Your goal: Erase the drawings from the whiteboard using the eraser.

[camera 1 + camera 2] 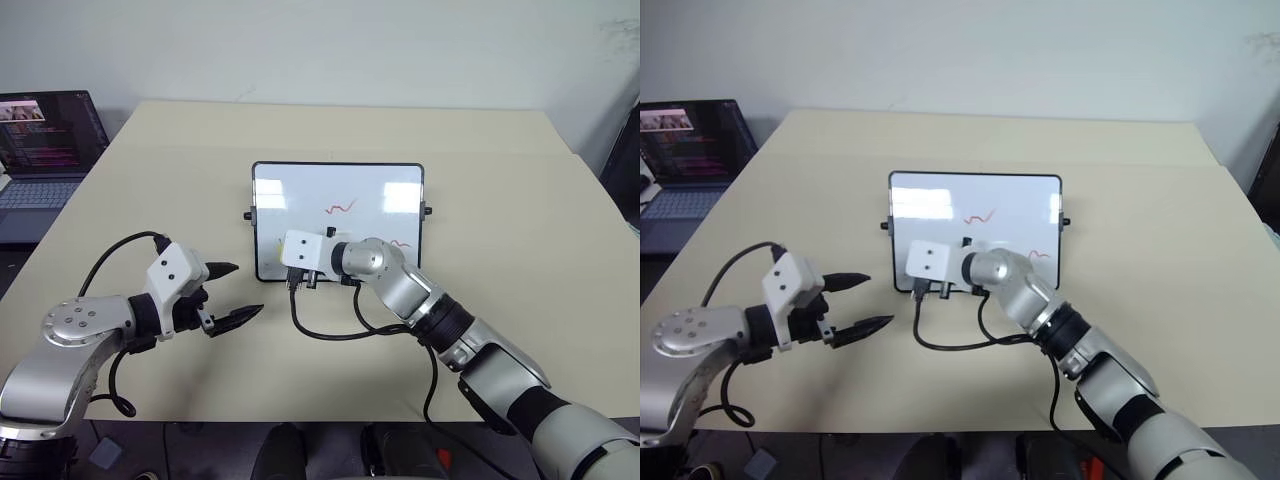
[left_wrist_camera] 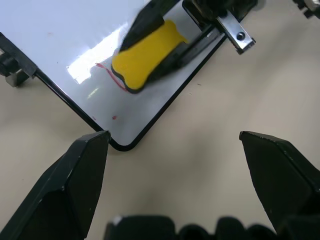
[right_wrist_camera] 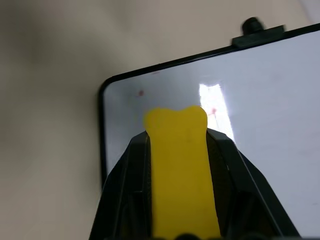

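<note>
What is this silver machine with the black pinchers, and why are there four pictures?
It is a robot with two arms. Two pictures come from cameras in its head, looking down at a tan table. The other two come from a camera on each wrist.

On the table lies a small whiteboard with red drawings on it. A laptop sits off to the robot's left.

Each arm ends in an end effector, a pincher of two black fingers. The right end effector is shut on a yellow eraser, held over the board's near left corner beside a red line. The left end effector is open, holding nothing, above the table beside the board.
</note>
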### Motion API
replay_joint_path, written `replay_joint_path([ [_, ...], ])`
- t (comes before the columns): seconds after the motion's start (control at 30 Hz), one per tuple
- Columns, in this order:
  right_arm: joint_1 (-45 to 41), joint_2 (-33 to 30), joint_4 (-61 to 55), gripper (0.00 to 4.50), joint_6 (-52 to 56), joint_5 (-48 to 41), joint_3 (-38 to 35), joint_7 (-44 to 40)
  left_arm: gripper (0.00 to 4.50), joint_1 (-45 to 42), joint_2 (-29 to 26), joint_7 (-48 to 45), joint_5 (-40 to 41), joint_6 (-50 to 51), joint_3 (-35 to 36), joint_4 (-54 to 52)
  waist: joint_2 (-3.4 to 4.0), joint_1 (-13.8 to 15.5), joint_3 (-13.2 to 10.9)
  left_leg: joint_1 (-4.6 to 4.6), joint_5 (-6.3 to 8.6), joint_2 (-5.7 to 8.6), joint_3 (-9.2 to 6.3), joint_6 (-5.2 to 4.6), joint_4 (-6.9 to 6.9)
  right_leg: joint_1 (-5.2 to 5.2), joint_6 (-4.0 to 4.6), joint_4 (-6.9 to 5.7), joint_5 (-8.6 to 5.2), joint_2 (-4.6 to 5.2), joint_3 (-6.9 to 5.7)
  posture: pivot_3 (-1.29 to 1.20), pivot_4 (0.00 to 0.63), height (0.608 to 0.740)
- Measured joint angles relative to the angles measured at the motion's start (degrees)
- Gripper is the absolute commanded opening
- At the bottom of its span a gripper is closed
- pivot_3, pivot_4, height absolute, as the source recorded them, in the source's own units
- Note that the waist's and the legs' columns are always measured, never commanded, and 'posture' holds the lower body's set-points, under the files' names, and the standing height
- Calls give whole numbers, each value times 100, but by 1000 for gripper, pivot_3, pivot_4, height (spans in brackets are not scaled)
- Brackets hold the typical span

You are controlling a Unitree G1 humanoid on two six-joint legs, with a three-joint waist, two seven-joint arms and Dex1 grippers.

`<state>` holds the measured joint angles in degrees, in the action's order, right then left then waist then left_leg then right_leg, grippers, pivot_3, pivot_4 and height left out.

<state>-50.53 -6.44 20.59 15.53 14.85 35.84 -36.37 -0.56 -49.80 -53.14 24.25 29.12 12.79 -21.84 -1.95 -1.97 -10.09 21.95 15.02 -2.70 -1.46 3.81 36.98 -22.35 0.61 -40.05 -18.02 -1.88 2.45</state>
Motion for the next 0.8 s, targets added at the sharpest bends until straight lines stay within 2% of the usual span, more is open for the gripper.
replay_joint_path([
  [0.27,-276,351,428,1140,-189,190,-260,417,4500,-28,0,-11,-37,-72,-55,31,1,-3,-1,1,0,1,1,0,-2,0,1,3,0,1,0,0,150,740],
  [0.6,-197,285,483,1125,-253,317,-19,-276,4500,33,7,6,-41,-85,-113,45,1,0,-1,-1,0,0,-1,0,0,1,1,0,0,1,-2,0,150,740],
  [0.8,-478,368,799,1123,-552,489,-170,390,4500,32,8,0,-39,-89,-116,43,2,3,-1,-2,0,1,-3,0,1,1,1,-5,1,1,-3,0,150,740],
])
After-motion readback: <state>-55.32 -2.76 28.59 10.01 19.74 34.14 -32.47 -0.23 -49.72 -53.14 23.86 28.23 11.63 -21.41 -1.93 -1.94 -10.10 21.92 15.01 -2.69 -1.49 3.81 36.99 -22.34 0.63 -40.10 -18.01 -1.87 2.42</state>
